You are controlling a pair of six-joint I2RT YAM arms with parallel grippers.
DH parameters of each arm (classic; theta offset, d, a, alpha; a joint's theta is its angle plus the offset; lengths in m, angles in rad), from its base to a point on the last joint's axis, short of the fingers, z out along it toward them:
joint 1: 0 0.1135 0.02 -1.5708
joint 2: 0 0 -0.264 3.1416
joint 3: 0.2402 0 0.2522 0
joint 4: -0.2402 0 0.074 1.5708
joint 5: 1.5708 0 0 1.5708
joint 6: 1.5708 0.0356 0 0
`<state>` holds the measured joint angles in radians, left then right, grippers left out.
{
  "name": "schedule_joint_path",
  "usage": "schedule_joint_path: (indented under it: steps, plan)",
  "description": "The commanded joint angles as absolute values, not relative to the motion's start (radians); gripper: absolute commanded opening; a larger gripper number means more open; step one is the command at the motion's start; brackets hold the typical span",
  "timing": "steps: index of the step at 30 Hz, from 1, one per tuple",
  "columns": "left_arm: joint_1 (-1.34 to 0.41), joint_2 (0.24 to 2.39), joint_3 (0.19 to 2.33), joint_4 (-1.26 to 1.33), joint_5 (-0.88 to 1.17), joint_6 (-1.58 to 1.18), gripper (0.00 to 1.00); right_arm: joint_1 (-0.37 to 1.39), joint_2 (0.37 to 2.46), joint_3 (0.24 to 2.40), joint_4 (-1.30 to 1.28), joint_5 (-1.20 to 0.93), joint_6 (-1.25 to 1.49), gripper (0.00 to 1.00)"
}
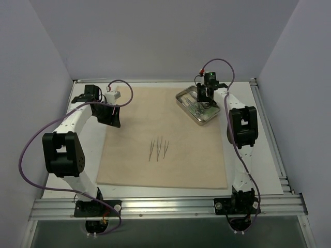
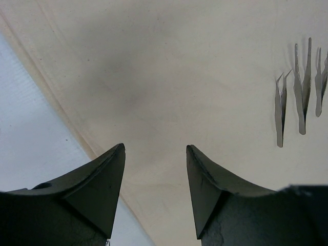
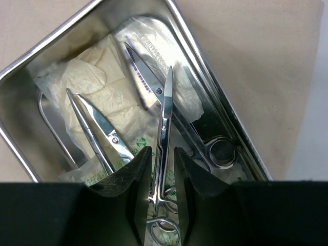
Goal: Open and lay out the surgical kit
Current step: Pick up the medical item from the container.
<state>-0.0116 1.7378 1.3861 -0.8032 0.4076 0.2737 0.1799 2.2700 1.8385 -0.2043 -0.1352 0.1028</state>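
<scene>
On the white table [image 1: 266,165], the beige cloth wrap [image 1: 165,165] lies spread open and flat. All positions below are given from it.

Steel tray [image 1: 182,98]: sits on the wrap's far right corner, turned at an angle to the wrap's edges. The right wrist view shows three scissor-handled instruments inside it, lying on pale packets [image 3: 92,87], some with green print. The middle forceps [image 3: 165,118] points its tip toward the tray's far wall, with its rings nearest the camera.

Tweezers [image 1: 158,148]: several thin pairs lie side by side, roughly parallel, on bare cloth near the wrap's centre, well apart from the tray. The left wrist view shows at least three.

Left fingers [image 2: 102,184]: above the wrap's left edge, toward its far end, pointing down at bare cloth just inside the hem. They stand moderately apart with nothing between them.

Right fingers [image 3: 128,179]: over the wrap's far right corner, lowered into the tray. They are drawn close together astride the shank of the middle forceps, just ahead of its rings. Thin dark gaps show on either side of the shank, so it cannot be told whether they actually press on it. The forceps appears to rest on the packets.
</scene>
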Motion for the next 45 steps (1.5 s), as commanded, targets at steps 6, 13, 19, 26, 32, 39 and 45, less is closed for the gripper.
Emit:
schedule_joint_path:
  steps: [6,13,19,26,32,39,45]
  plan:
    - [-0.005,1.75,1.408,-0.785,0.429,0.282,0.6,0.186,2.356,1.914,-0.236,-0.141,0.092,0.21]
    - [0.024,1.752,1.41,-0.79,0.439,0.282,0.6,0.19,2.37,1.902,-0.235,-0.161,0.074,0.13]
    - [0.028,1.75,1.408,-0.79,0.443,0.284,0.6,0.199,2.327,1.899,-0.224,-0.141,0.022,0.0]
    - [0.031,1.752,1.41,-0.796,0.456,0.287,0.6,0.213,2.246,1.858,-0.128,-0.1,-0.023,0.0]
    - [0.032,1.746,1.41,-0.801,0.465,0.287,0.6,0.224,2.188,1.812,-0.032,-0.075,-0.037,0.0]
    - [0.038,1.741,1.41,-0.802,0.472,0.288,0.6,0.235,2.169,1.786,0.047,-0.029,-0.061,0.0]
    - [0.04,1.74,1.411,-0.804,0.476,0.29,0.6,0.245,2.14,1.782,0.063,-0.005,-0.072,0.0]
